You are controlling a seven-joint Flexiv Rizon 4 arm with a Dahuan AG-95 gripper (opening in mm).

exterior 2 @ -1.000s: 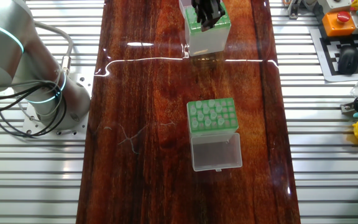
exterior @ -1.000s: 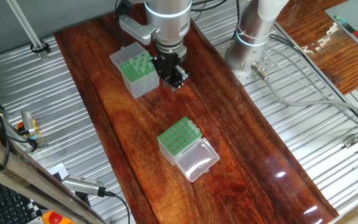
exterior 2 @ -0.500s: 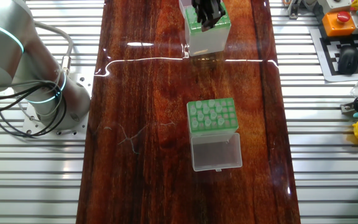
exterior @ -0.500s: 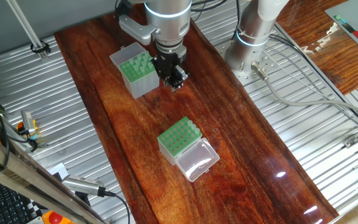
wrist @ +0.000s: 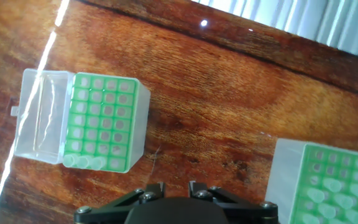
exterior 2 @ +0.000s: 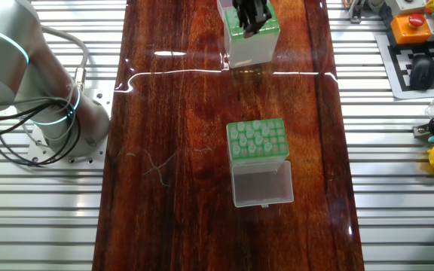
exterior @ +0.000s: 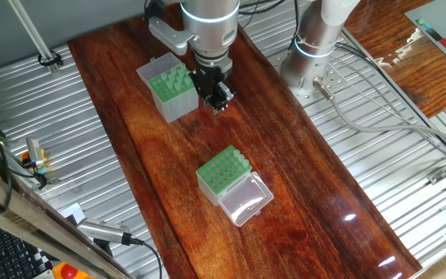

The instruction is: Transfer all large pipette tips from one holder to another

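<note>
Nothing moved since before; gripper [exterior: 217, 99] beside taller holder [exterior: 168, 91], grasp untellable; all views showing tips [wrist: 84, 162].

One fixed view is looking down from high up at a slant, so the wooden table [exterior: 285, 155] is running diagonally from upper left to lower right. The other fixed view is looking almost straight down, with the table [exterior 2: 179, 113] running top to bottom. Both are taking in the taller box [exterior: 169, 91] [exterior 2: 252, 36] and the shorter box [exterior: 224, 172] [exterior 2: 258, 141]. The hand view is sitting well above the table, looking down at both boxes [wrist: 101, 121] [wrist: 328, 186].
</note>
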